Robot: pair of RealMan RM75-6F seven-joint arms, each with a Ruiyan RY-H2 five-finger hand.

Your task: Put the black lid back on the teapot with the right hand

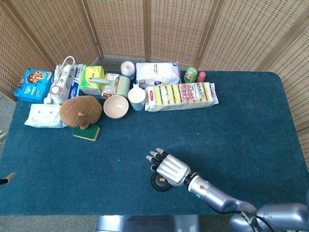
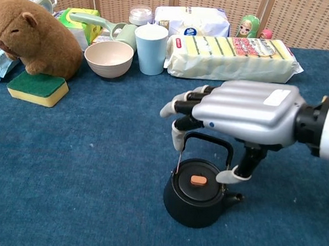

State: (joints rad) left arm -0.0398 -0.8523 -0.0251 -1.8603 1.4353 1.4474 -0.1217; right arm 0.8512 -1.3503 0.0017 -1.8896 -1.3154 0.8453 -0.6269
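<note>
Right hand (image 1: pixel 170 168) hovers palm-down over the black teapot (image 1: pixel 160 182), fingers spread, leaving most of it in view; lid clearly visible. Blue desk (image 1: pixel 231 130). Along the far edge: cookie box (image 1: pixel 32 83), plush capybara (image 1: pixel 80 111) on a green sponge (image 1: pixel 87 131), beige bowl (image 1: pixel 116 106), light blue cup (image 1: pixel 137 98), sponge multipack (image 1: pixel 181 95).
</note>
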